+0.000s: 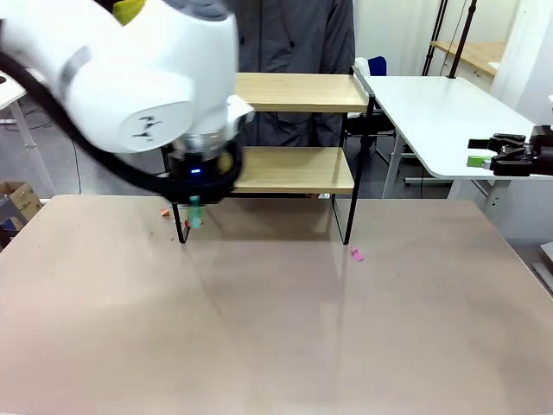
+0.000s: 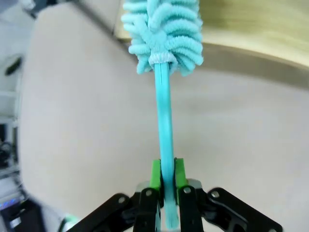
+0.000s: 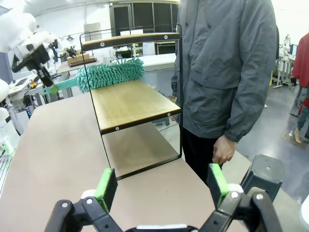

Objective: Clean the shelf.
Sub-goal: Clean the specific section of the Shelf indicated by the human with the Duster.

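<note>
Left claw (image 2: 164, 189) was clenched on the duster (image 3: 110, 74) handle. We saw its head lying crosswise over the left end of the shelf (image 1: 294, 169) lower board, so the sweep ran rightward. Right claw (image 3: 162, 184) was released, well apart.

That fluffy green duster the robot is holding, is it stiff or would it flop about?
The duster has a shaggy head that looks soft and should squash against the shelf. Its thin handle runs straight from the left gripper, so probably fairly stiff and light.
</note>
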Controlling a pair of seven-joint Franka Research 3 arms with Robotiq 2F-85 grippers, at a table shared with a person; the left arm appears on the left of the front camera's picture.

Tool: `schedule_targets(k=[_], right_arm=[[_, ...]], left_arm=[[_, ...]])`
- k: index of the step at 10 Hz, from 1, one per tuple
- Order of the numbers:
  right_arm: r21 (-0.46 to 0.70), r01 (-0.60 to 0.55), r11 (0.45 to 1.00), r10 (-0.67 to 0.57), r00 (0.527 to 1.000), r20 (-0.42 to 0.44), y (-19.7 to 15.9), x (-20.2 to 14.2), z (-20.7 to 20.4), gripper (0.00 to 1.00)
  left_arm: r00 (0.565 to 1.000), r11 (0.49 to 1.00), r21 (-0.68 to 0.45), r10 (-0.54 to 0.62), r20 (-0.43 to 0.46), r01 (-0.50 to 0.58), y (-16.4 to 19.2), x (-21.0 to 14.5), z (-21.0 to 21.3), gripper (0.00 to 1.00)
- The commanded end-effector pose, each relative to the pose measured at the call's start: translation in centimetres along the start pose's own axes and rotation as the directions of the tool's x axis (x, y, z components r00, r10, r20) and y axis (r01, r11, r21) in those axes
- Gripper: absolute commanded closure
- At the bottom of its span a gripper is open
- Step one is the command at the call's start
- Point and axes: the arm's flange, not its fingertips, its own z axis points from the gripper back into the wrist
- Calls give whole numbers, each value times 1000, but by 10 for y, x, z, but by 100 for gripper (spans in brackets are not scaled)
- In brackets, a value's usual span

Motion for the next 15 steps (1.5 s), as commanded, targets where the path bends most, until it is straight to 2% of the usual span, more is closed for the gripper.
schedule_targets(k=[1,3,6,8,9,10,12,13,15], right_arm=[[-2,-7,1000,7,1000,-20,0,3,-1,0],[-2,-7,1000,7,1000,-20,0,3,-1,0],[-2,-7,1000,7,1000,-20,0,3,-1,0],[-2,-7,1000,7,1000,-20,0,3,-1,0],[-2,-7,1000,7,1000,-20,0,3,-1,0],[-2,-7,1000,7,1000,-20,0,3,-1,0],[-2,-7,1000,7,1000,-20,0,3,-1,0],[-2,-7,1000,7,1000,-20,0,3,-1,0],[-2,-7,1000,7,1000,-20,0,3,-1,0]], left_arm=[[999,996,93,-2,34,-1,46,-2,2,87],[993,995,94,12,115,-23,62,-4,22,87],[986,999,-20,-38,165,42,51,-12,58,87],[982,981,-144,-104,160,128,57,-16,87,87],[973,955,-218,-168,161,201,65,-18,101,87],[949,911,-280,-264,170,303,77,-21,117,87],[839,746,-390,-516,174,540,107,-27,144,87],[762,645,-433,-620,186,630,122,-30,150,87],[565,430,-475,-804,186,768,146,-41,157,87]])
